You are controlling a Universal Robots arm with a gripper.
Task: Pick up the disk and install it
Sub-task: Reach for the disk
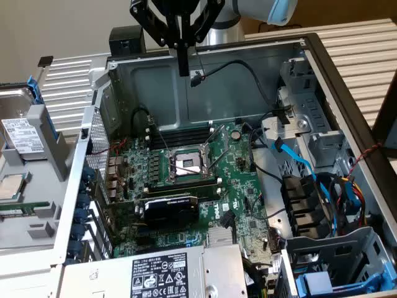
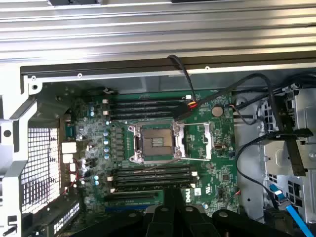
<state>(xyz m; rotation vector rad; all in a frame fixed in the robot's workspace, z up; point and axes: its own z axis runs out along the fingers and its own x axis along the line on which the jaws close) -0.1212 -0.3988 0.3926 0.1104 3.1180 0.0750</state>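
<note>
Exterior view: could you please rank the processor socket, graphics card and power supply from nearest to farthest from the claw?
1. Processor socket, mid-board, beneath the claw.
2. Graphics card, lower on the board.
3. Power supply, bottom edge.

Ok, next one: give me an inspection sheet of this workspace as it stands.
Surface: open grey metal computer case, green motherboard inside.
Job's things: silver hard drive with white label in blue plastic carrier, on a grey stand outside the case, at the exterior view's left.
Clutter: small square silver processor chip; grey power supply box.
Grippers: black gripper shut, empty, above the case.
Cables: blue flat cable, black cable, loose inside the case.
Surroundings: white ribbed panels.
</note>
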